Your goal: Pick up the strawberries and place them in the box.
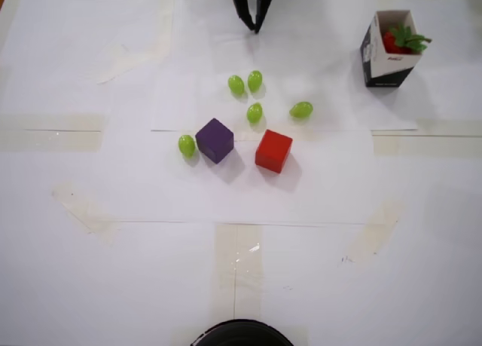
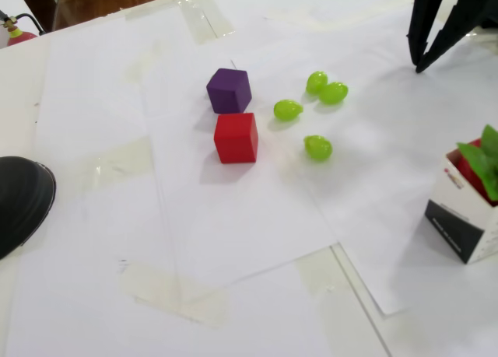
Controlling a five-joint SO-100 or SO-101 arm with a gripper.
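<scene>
The strawberries sit inside the box, none left on the bench; the task looks finished. The gripper hangs empty, well apart, fingertips pressed nearly together.

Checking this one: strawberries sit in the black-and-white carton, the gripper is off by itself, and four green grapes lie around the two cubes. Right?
Not quite: five small green grapes lie there, not four. The overhead view shows the fifth left of the purple cube. The red strawberries do sit in the black-and-white carton, gripper apart.
</scene>
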